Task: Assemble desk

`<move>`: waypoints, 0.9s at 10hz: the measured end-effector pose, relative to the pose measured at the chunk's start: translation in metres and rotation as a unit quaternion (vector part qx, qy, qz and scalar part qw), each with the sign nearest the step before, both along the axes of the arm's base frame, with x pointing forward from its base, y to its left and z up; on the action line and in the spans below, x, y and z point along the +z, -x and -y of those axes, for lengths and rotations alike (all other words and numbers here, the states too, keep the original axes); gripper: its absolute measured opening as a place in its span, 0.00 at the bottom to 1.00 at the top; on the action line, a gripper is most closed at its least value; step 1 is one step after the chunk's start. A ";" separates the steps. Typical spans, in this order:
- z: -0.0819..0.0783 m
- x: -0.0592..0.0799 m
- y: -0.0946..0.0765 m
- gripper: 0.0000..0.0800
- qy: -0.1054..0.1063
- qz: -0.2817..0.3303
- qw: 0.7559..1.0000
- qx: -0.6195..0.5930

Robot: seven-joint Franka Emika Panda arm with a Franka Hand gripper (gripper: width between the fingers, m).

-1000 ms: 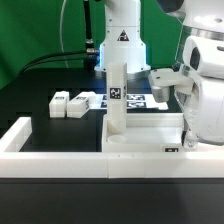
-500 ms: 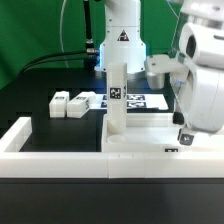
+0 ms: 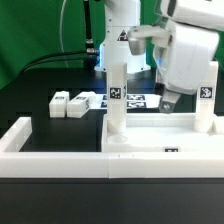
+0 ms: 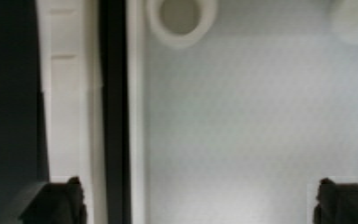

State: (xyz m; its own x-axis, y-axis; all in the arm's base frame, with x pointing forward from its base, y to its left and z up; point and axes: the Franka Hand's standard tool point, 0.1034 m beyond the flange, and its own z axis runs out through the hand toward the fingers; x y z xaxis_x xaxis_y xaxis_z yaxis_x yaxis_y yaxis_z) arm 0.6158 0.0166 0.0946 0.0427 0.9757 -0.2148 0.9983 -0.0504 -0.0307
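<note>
1. Black table (image 3: 40, 85) with a green backdrop behind it on the exterior view's left; a long low white border wall (image 3: 55, 160) runs along the front.
2. White plastic rectangular tabletop slab (image 3: 150, 135) with a raised rim lies flat just behind the wall.
3. One white square tagged leg post (image 3: 116, 100) stands upright at the slab's corner on the exterior view's left. A second upright leg post (image 3: 207, 108) stands at the exterior view's right.
4. Two loose white leg posts (image 3: 60, 103) and (image 3: 78, 105) lie side by side on the table, well apart from the slab.
5. Flat white marker board (image 3: 138, 100) lies behind the slab.
6. White robot arm (image 3: 185, 50) hangs above the slab between the upright posts. Its gripper (image 3: 168, 102) points down.
7. Wrist view: gripper (image 4: 202, 205) is spread wide and holds nothing. Dark fingertips (image 4: 60, 200) sit at the frame's edges, with white slab surface and an oval hole (image 4: 179, 20) beyond.
</note>
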 end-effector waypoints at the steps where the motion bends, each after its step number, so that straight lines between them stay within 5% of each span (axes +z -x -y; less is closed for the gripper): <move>1: -0.001 -0.001 -0.001 0.81 -0.001 0.002 1.000 -0.003; 5: 0.003 -0.003 0.001 0.81 0.002 0.018 0.995 -0.099; 7: 0.029 -0.002 0.013 0.81 0.030 0.016 0.970 -0.242; 9: 0.037 0.001 0.012 0.81 0.041 0.029 0.943 -0.328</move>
State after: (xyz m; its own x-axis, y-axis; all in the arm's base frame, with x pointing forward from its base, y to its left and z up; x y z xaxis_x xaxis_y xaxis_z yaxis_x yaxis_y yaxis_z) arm 0.6038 -0.0206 0.0952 0.6449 0.7157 -0.2679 0.7517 -0.6573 0.0535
